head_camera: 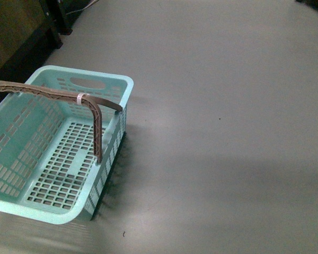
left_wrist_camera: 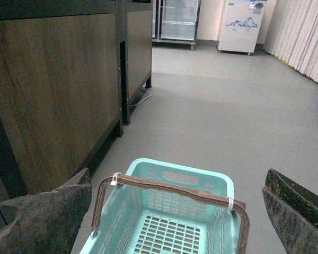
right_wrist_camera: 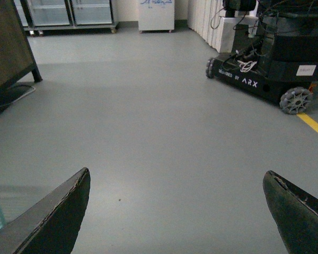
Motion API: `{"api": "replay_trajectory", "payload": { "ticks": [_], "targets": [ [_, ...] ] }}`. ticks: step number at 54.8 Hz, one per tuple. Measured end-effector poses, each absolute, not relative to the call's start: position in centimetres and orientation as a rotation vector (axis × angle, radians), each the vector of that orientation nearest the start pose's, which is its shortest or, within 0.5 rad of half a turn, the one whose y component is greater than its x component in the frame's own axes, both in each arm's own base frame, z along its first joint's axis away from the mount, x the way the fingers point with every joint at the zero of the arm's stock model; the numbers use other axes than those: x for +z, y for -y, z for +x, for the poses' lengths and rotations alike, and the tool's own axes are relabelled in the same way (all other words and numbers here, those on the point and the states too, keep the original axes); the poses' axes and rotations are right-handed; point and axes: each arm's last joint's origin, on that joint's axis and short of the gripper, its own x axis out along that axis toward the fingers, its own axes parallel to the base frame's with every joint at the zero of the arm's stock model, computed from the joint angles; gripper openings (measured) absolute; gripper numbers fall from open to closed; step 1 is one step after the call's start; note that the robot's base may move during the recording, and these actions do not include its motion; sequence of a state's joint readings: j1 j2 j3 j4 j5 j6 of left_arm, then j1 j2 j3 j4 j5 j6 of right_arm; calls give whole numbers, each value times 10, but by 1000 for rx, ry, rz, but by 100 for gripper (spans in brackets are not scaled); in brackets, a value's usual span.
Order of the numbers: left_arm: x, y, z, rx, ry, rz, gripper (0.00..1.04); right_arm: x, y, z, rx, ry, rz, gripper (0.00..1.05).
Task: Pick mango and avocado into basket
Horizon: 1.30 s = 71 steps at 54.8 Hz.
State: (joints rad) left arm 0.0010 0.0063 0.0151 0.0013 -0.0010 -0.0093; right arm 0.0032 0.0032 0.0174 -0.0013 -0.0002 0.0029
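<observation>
1. The pale turquoise slotted plastic basket [head_camera: 16, 143] stands empty on the grey floor [head_camera: 228, 106]. Its brown folding handle [head_camera: 98, 132] is raised across the opening.
2. No mango or avocado shows in any view, so the step in hand is probably finding the fruit.
3. The left hand [left_wrist_camera: 176, 177] hangs spread wide above the basket, holding nothing. The right hand [right_wrist_camera: 176, 177] is equally wide and empty over bare floor.
4. To do it well, take 1 fruit at a time across its narrow middle. Lower it beside the handle, not onto it.
5. All three views show the dark wooden cabinet [left_wrist_camera: 53, 95] near the basket. Only the right wrist view shows the black wheeled robot base [right_wrist_camera: 265, 63], well apart. The left wrist and front views show the basket's bare slotted bottom.
</observation>
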Motion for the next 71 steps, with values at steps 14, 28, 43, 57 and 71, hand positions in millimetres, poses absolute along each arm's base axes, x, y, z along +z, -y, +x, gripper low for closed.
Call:
{"api": "replay_trajectory", "payload": {
  "ticks": [14, 28, 43, 57, 71],
  "targets": [
    [168, 0, 97, 2, 10, -9, 97, 169, 0, 97, 3, 13, 3, 96],
    [168, 0, 98, -14, -193, -150, 97, 169, 0, 97, 3, 13, 3, 96],
    [177, -14, 149, 210, -511, -921, 97, 169, 0, 97, 3, 13, 3, 96],
    [149, -28, 208, 305, -528, -1018, 97, 169, 0, 97, 3, 13, 3, 96],
    [108, -37, 271, 388, -560, -1108, 97, 169, 0, 97, 3, 13, 3, 96]
  ]
}}
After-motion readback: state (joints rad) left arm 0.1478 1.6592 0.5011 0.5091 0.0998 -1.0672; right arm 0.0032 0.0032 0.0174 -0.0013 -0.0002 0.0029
